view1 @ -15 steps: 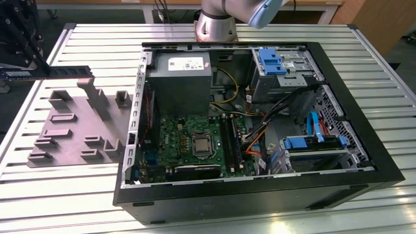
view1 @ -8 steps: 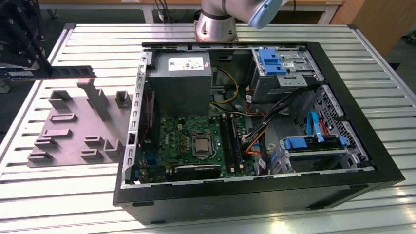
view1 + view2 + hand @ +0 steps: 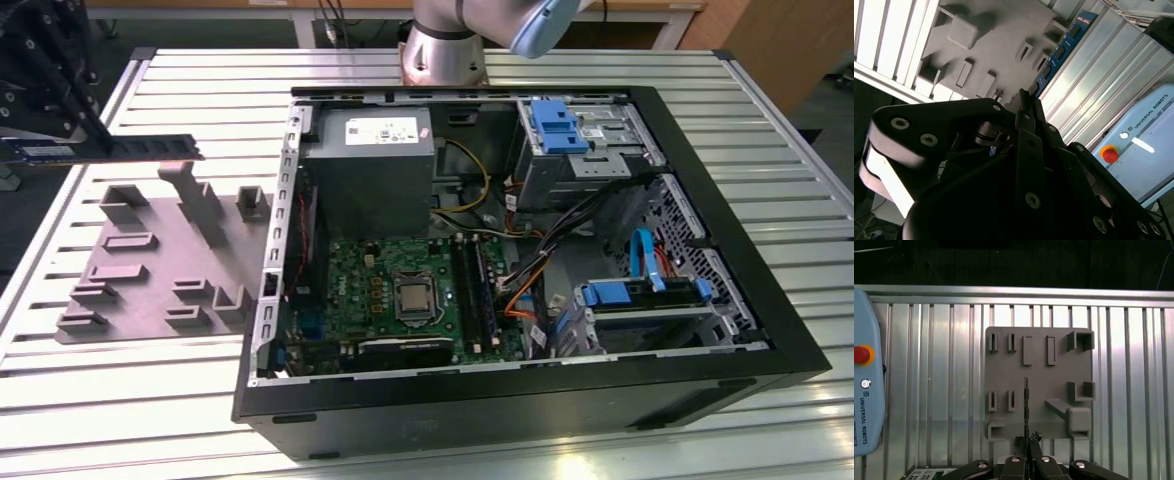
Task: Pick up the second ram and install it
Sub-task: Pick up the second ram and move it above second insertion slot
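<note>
Gripping the second ram between closed fingers, the gripper hung over the gray fixture; we saw it at the exterior view's left, beside the computer case.

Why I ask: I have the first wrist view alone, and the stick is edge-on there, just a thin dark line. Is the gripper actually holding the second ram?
Observer: Yes. In the second wrist view the gripper is shut on the second ram, whose blue board with black chips runs out beyond it.
Operator: Is it out of the grey holder?
Observer: In the exterior view it hangs level in the air above the grey holder, seemingly clear of its posts.
Operator: And the computer?
Observer: The open computer case lies to the exterior view's right of the holder, with its motherboard facing up.
</note>
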`<state>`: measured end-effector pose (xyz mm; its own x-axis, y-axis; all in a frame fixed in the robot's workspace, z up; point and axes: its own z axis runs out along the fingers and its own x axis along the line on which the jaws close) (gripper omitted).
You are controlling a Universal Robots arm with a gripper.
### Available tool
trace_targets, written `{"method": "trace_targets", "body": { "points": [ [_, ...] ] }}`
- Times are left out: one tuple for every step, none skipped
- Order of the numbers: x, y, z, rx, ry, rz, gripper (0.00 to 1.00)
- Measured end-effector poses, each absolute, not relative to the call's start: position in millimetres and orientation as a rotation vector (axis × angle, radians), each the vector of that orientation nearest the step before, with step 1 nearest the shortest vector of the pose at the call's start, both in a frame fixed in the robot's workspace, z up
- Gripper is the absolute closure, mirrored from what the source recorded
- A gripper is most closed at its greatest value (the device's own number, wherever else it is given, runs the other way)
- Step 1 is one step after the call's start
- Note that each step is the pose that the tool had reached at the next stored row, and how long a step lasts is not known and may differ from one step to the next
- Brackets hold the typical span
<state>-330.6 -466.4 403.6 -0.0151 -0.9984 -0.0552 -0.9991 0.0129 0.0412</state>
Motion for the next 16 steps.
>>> {"method": "trace_targets", "body": {
  "points": [
    [-330.1,-466.4,403.6,-2.197,2.228,0.107,0.86],
    [-329.7,-466.4,403.6,-2.197,2.228,0.107,0.86],
    [-329.2,-466.4,403.6,-2.197,2.228,0.107,0.86],
    [-328.8,-466.4,403.6,-2.197,2.228,0.107,0.86],
    [-328.4,-466.4,403.7,-2.197,2.228,0.107,0.86],
    [-327.9,-466.4,403.7,-2.197,2.228,0.107,0.86],
    [-327.5,-466.4,403.6,-2.197,2.228,0.107,0.86],
    [-327.1,-466.4,403.6,-2.197,2.228,0.107,0.86],
    [-326.8,-466.4,403.6,-2.197,2.228,0.107,0.86],
    [-326.4,-466.4,403.6,-2.197,2.228,0.107,0.86],
    [-326.0,-466.4,403.6,-2.197,2.228,0.107,0.86],
    [-325.6,-466.4,403.6,-2.197,2.228,0.107,0.86],
    [-325.1,-466.4,403.7,-2.197,2.228,0.107,0.86],
    [-324.7,-466.4,403.7,-2.197,2.228,0.107,0.86],
    [-324.2,-466.4,403.7,-2.197,2.228,0.107,0.86],
    [-323.6,-466.4,403.7,-2.197,2.228,0.107,0.86]
  ]
}}
